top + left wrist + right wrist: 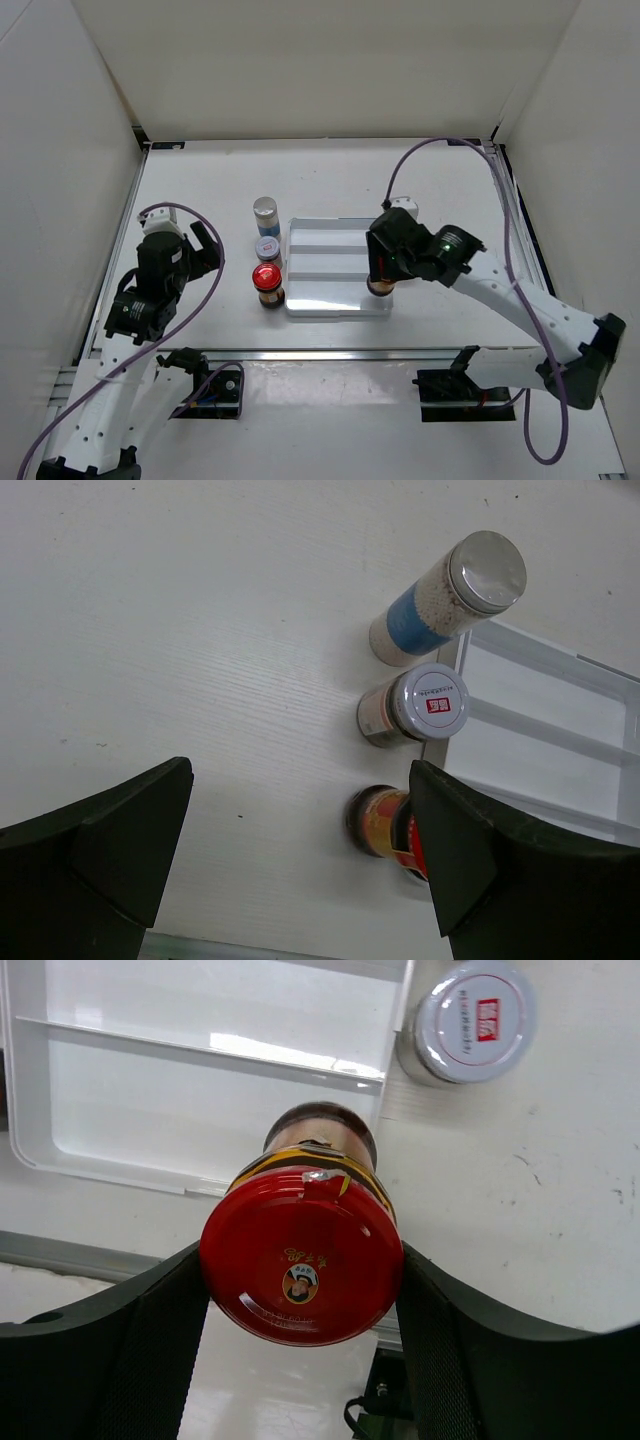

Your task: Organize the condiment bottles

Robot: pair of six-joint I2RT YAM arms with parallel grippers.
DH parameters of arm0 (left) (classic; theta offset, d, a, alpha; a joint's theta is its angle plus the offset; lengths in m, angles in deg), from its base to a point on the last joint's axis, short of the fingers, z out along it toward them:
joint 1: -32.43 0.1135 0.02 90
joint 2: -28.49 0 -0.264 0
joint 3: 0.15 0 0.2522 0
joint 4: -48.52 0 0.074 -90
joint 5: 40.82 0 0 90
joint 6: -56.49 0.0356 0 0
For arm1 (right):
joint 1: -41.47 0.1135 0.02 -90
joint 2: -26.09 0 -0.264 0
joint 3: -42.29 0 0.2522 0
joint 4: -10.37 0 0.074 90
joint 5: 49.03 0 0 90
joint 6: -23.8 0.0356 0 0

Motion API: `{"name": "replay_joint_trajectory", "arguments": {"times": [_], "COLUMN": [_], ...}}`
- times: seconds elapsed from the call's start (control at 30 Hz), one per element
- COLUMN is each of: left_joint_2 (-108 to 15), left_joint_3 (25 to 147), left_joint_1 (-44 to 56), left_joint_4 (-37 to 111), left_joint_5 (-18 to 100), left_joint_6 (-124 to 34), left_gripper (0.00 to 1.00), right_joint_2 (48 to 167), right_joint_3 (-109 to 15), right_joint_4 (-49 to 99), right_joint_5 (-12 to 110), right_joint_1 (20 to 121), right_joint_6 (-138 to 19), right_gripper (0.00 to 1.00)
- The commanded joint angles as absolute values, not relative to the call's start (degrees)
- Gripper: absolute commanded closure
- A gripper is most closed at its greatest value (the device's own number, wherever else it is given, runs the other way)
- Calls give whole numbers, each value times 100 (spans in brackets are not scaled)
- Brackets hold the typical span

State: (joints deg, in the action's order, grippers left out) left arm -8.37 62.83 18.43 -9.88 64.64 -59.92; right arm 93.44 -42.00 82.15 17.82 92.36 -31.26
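Note:
Three jars stand in a row left of the white stepped tray (335, 240): a silver-capped blue-label bottle (265, 211) (440, 605), a short white-lidded jar (268, 247) (425, 702) and a red-capped amber jar (267, 279) (380, 820). My left gripper (205, 245) (300, 780) is open and empty, left of the row. My right gripper (385, 270) (302, 1280) is shut on the second red-capped jar (300, 1230) at the tray's near right corner. I cannot tell if this jar rests on anything. A second white-lidded jar (472, 1022) (403, 207) stands right of the tray. The other silver-capped bottle is out of view.
A metal rail (330, 355) runs along the table's near edge. White walls (60, 150) close in the left, back and right sides. A purple cable (450, 145) loops over the right arm.

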Motion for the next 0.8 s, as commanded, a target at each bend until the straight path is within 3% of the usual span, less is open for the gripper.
{"name": "replay_joint_trajectory", "arguments": {"times": [0.0, 0.23, 0.5, 0.53, 0.57, 0.67, 0.7, 0.77], "left_joint_2": [-912, -1018, -1263, -1264, -1264, -1097, -1045, -983], "left_joint_3": [6275, 6275, 6380, 6380, 6380, 6310, 6240, 6160], "left_joint_1": [1828, 1828, 1828, 1828, 1828, 1828, 1828, 1688], "left_joint_4": [-989, -989, -928, -927, -840, -567, -497, -365], "left_joint_5": [6482, 6325, 5385, 5218, 4886, 4183, 4014, 3794], "left_joint_6": [-6014, -5961, -5611, -5610, -5523, -5382, -5381, -5320], "left_gripper": [0, 0, 0, 0, 0, 0, 0, 0], "right_joint_2": [9657, 10412, 10589, 10589, 10589, 10589, 10528, 10361], "right_joint_3": [-4320, -4187, -3872, -3871, -3819, -3818, -3879, -3958], "right_joint_4": [7389, 7089, 7089, 7089, 7089, 7141, 7281, 7396], "right_joint_5": [1540, 1671, 1847, 1900, 1900, 1962, 1866, 1647], "right_joint_1": [9315, 9315, 9262, 9262, 9210, 9209, 9209, 9209], "right_joint_6": [-3043, -2982, -2551, -2551, -2551, -2498, -2446, -2375], "right_gripper": [99, 99, 82, 77, 58, 22, 3, 0]}}
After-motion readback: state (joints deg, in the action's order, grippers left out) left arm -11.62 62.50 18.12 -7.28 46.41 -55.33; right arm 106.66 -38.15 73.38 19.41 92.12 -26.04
